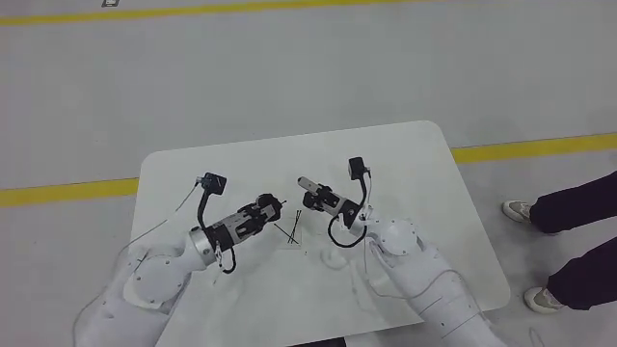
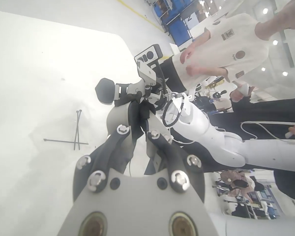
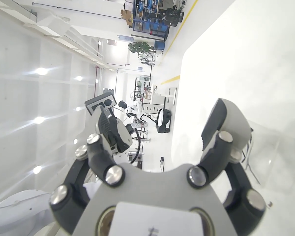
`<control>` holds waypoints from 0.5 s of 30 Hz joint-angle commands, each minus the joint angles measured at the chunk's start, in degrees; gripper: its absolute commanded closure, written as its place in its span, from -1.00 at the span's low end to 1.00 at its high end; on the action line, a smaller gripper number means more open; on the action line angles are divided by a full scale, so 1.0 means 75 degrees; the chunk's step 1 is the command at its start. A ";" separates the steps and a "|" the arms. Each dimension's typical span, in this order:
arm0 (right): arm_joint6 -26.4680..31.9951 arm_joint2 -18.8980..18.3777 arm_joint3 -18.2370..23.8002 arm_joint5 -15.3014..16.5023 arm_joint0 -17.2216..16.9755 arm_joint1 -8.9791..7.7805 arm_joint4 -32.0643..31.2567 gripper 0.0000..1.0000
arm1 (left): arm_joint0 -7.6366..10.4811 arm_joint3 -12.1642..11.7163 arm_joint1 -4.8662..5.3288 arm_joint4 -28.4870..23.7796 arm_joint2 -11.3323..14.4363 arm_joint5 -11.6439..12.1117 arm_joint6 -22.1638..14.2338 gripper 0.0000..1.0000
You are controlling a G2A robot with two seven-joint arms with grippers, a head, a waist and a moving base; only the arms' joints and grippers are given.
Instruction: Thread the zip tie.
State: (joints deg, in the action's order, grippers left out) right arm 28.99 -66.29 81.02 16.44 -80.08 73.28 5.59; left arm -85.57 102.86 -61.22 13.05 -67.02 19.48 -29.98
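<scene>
Right now, seeing three thin black zip ties (image 1: 292,231) lying loose and crossed on the white table (image 1: 415,164), in the gap between the two arms, on the robot's side of the hand tips. From the left wrist view, counting two laid almost parallel with their heads side by side, and a third cutting across their other ends. Not threaded, not touching either hand.

Just past them, reading the left hand (image 1: 276,201) as clenched: finger links pulled in tight, pads together, nothing visible pinched between. Pointed toward the other arm.

Opposite it and slightly farther out, reading the right hand (image 3: 162,121) as released: fingers (image 3: 226,121) spread wide, nothing between them. Putting both hands' tips near each other, not touching.

Noting a white label (image 3: 157,219) on the right hand's base plate; print cut off at the edge, can't read it. Noting a black wrist camera (image 1: 357,168) standing up off the right arm, and its twin on the left.

Beyond the table's far edge, seeing grey floor (image 1: 289,87) with a yellow tape line (image 1: 67,191) running behind the table. Farther out, a second yellow line, then two small dark square plates (image 1: 111,2); too small to tell any marking.
</scene>
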 commanded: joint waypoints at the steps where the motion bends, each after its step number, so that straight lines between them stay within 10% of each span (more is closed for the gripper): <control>1: -0.0004 -0.0002 0.0009 -0.0034 -0.0014 -0.0004 0.0011 -1.00 | 0.0002 0.0003 0.0042 0.0000 0.0051 0.0000 0.0084 1.00; 15: 0.0040 -0.0016 0.0038 -0.0064 -0.0040 -0.0015 0.0020 -1.00 | -0.0120 -0.0018 0.0087 0.0152 -0.0153 0.0000 0.0322 1.00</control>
State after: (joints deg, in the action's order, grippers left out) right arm 29.29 -66.41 81.30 15.96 -80.38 73.17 5.74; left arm -86.08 102.75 -60.78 13.95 -67.19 19.45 -27.68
